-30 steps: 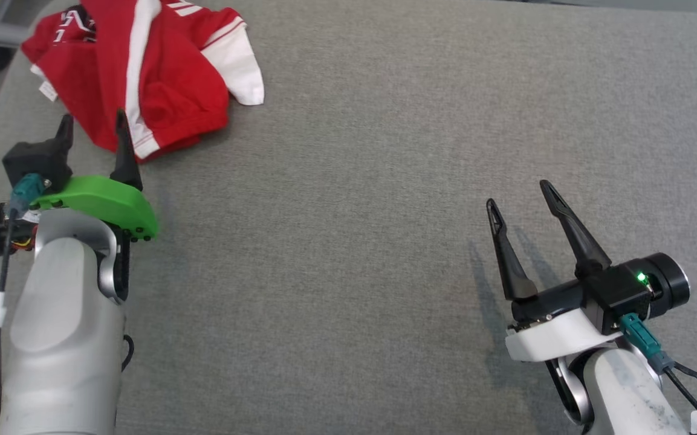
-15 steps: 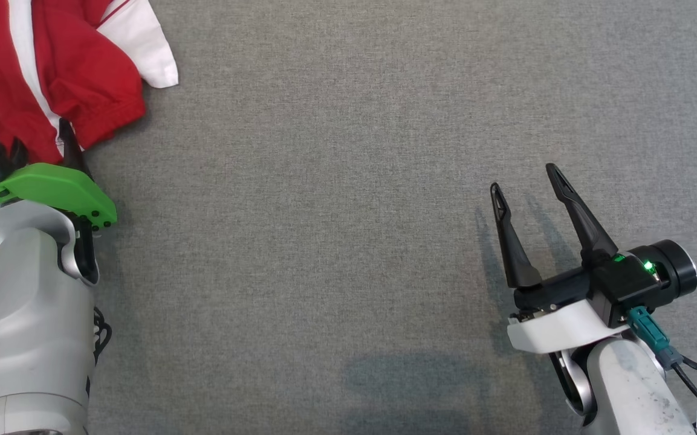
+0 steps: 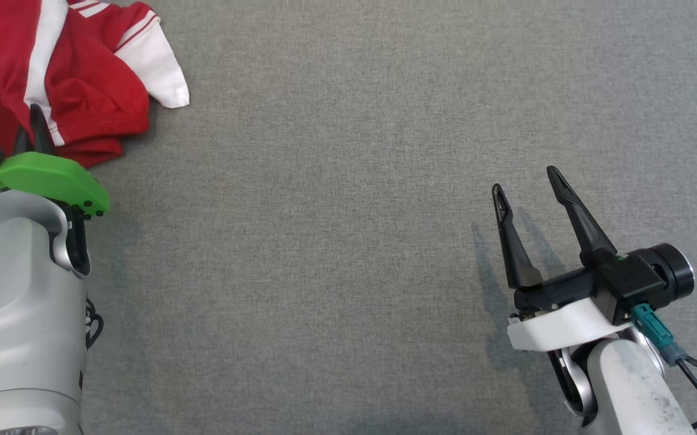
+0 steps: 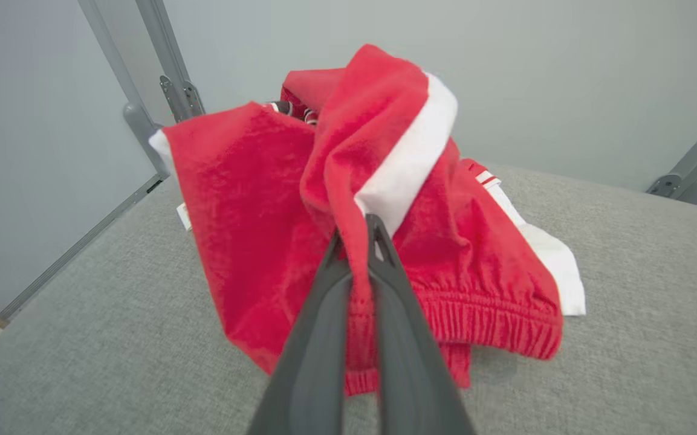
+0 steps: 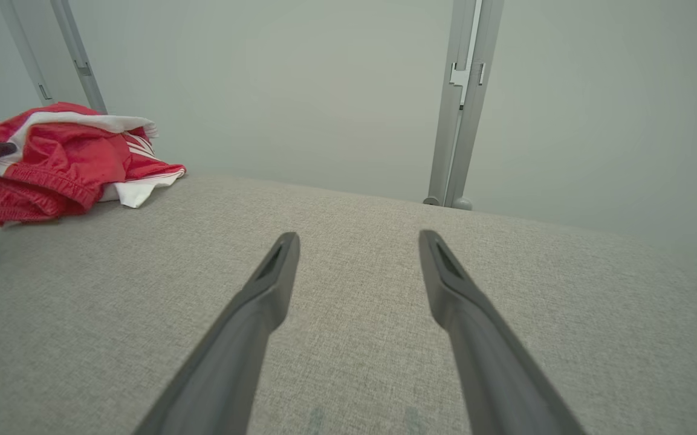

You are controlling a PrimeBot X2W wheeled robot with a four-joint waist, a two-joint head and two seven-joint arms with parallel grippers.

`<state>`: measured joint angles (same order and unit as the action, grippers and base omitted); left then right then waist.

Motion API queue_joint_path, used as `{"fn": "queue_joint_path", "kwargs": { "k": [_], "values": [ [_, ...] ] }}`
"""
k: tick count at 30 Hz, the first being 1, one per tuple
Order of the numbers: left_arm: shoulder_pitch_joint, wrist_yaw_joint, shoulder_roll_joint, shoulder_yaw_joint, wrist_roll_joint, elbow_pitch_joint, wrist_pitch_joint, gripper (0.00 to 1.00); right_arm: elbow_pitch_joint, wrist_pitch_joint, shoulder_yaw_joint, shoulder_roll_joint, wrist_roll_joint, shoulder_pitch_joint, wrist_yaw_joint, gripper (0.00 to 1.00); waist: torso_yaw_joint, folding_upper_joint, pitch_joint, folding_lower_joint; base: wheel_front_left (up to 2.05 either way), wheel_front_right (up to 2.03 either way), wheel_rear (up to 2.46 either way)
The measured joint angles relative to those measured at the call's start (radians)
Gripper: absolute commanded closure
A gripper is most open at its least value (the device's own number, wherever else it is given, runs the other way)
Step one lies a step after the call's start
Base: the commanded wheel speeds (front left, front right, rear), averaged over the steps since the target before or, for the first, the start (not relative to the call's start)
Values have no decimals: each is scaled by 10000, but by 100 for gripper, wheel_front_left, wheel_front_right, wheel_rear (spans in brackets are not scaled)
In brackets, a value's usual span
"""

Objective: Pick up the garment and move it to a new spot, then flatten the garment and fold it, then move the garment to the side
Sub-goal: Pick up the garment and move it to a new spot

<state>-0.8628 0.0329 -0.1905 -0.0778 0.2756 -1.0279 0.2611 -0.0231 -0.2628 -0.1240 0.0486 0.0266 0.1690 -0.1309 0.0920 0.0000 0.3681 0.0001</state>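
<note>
A crumpled red and white garment [image 3: 82, 90] lies at the far left, in the top corner of a grey fabric surface [image 3: 336, 241]. The left gripper [image 4: 355, 237] is clenched on a fold of its red cloth. Well apart at right, the right gripper [image 3: 523, 180] hovers, fingers spread, grasping nothing

Grey forearms [image 3: 22, 314]; green wrist plate [image 3: 40, 178], white wrist plate [image 3: 560, 329] (teal connectors [image 3: 650, 321]).
</note>
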Motion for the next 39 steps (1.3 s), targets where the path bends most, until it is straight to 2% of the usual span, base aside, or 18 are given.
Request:
{"fn": "queue_joint_path", "kwargs": {
  "k": [13,21,32,39],
  "values": [
    [543,282,-403,541,-596,2531,27,100,211,0,128,0,-656,-336,0,0,62,0,-1408,0,0,0,0],
    [759,403,-50,1350,-932,4362,-428,100,362,0,320,2,-909,-621,0,0,-168,0,-2239,0,0,0,0],
    [728,777,514,3066,-1110,7177,-2010,100,458,0,435,0,-1306,-879,0,0,-1348,0,-2991,0,0,0,0],
    [554,876,1187,4330,-742,8381,-2056,100,435,0,568,6,-1430,-939,2,0,-2304,0,-3015,0,0,0,0]
  ]
}}
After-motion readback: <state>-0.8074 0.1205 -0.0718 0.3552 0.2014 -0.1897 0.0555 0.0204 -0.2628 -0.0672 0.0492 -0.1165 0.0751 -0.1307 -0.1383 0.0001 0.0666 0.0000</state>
